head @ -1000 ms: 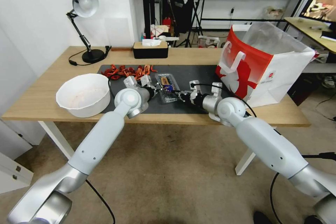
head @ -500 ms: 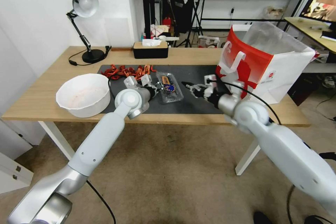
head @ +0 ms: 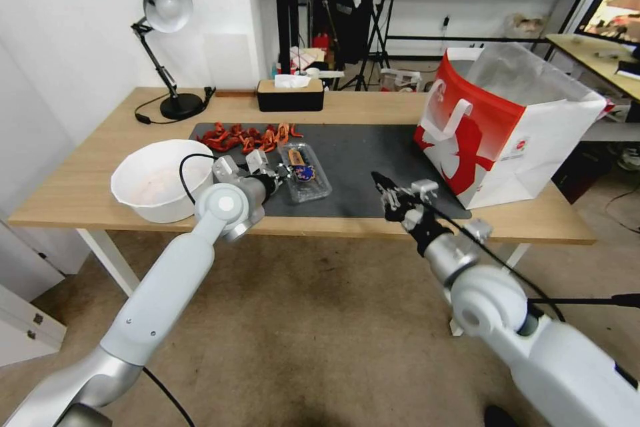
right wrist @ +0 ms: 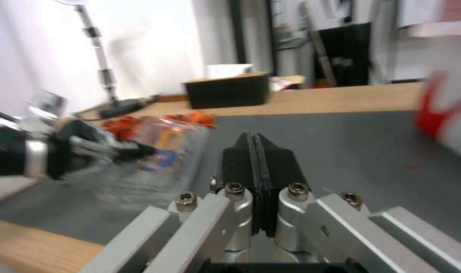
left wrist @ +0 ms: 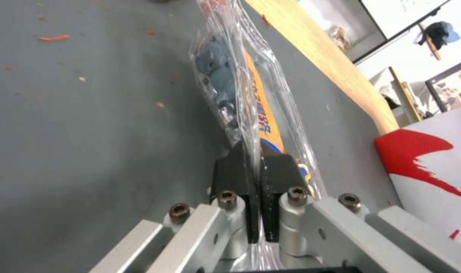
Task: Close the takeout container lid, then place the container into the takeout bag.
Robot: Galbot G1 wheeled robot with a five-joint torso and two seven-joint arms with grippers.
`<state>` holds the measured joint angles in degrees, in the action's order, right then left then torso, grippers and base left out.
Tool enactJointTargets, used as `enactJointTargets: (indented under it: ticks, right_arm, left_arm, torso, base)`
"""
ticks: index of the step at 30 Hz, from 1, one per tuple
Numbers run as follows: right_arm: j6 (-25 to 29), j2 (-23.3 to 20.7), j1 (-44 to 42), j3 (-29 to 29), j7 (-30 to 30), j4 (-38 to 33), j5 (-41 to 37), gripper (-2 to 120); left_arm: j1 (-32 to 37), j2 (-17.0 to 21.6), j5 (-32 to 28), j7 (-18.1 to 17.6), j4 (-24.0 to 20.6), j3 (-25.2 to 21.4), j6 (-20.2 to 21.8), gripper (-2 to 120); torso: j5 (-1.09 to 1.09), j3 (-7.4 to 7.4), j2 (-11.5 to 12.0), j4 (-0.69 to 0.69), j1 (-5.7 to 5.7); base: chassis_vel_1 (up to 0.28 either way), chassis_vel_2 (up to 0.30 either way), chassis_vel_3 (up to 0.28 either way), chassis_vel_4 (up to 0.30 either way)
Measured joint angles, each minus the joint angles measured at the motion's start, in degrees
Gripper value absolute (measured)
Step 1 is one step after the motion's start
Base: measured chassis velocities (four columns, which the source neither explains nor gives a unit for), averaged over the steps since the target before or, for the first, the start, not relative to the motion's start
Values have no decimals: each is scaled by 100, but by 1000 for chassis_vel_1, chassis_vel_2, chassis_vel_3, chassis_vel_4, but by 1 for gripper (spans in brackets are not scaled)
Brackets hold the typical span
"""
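Clear plastic box [head: 305, 172] with blue berries sits on the dark mat [head: 360, 147], well to the left of the red bag [head: 493, 127], and its lid [left wrist: 263, 113] looks shut. The left gripper [head: 275, 172] pinches the box's thin edge, so it should lift slowly and keep the box flat on its way to the bag. The left wrist view shows that tight pinch up close [left wrist: 254, 167], while the right wrist view shows the right gripper [right wrist: 255, 151] closed on nothing, away from the box.
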<state>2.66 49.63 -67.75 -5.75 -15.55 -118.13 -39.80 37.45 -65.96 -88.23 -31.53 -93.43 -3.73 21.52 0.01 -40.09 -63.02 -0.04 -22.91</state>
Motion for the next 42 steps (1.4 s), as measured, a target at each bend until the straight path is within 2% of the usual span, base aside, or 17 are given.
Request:
enactJointTargets:
  ticks: [3,7,11,14,16,17,19,21,22,26,27,31,32,35,42]
  right_arm:
    - [218,85,-466,-57,-377,-50,470,0]
    - [344,228,-942,-120,-743,-107,876,0]
    - [397,324,-1195,-117,-893,-139,1086,1]
    - [462,513,-1470,-93,-1042,-122,1332,17]
    - [470,531,-1488,-91,-1053,-111,1350,18]
    - [544,622,-1582,-65,-1104,-43,1463,27]
    - [568,649,-1605,-59,-1115,-24,1497,29]
    - [644,771,-1700,-39,-1147,32,1627,41]
    - [644,771,-1700,-39,-1147,32,1627,41]
    - [665,813,-1715,-37,-1170,43,1702,59]
    - [665,813,-1715,-37,-1170,43,1702,59]
    - [681,816,-1749,-31,-1178,69,1803,79]
    - [681,816,-1749,-31,-1178,69,1803,79]
    - [724,828,-1792,-29,-1175,105,1894,93]
    - [793,885,-1839,-34,-1142,135,2091,110]
  left_arm:
    - [0,-12,1,15,-2,0,0,0]
    - [0,-12,0,31,-10,0,-3,0]
    - [8,6,-4,63,-25,-10,-11,0]
    - [28,28,-16,116,-38,-24,-16,0]
    - [28,28,-16,118,-38,-25,-17,0]
    - [29,29,-18,133,-38,-26,-20,0]
    - [28,29,-19,135,-38,-26,-21,0]
    - [28,25,-21,144,-38,-25,-25,0]
    - [28,25,-21,144,-38,-25,-25,0]
    - [24,1,-23,146,-37,-23,-34,0]
    - [24,1,-23,146,-37,-23,-34,0]
    - [25,-33,-22,150,-37,-15,-40,0]
    - [25,-33,-22,150,-37,-15,-40,0]
    - [21,-49,-21,188,-37,7,-83,0]
    - [-155,-90,36,368,-54,98,-284,0]
  torso:
    - [-2,-1,0,4,-1]
    - [-1,-1,0,3,0]
    - [-2,-1,0,3,0]
    - [-3,-1,0,5,0]
    - [-2,-1,0,5,0]
    - [-1,-1,0,4,0]
    - [-1,-1,0,4,0]
    - [-2,-1,0,4,-1]
    - [-2,-1,0,4,-1]
    - [-2,-1,0,4,-1]
    - [-2,-1,0,4,-1]
    - [-1,-1,0,4,-1]
    - [-1,-1,0,4,-1]
    - [-1,-1,0,4,-1]
    - [-1,-1,0,4,-1]
  base:
    - [0,0,0,0]
    - [0,0,0,0]
    - [0,0,0,0]
    - [0,0,0,0]
    - [0,0,0,0]
    - [0,0,0,0]
    - [0,0,0,0]
    - [0,0,0,0]
    - [0,0,0,0]
    - [0,0,0,0]
    - [0,0,0,0]
    - [0,0,0,0]
    - [0,0,0,0]
    - [0,0,0,0]
    - [0,0,0,0]
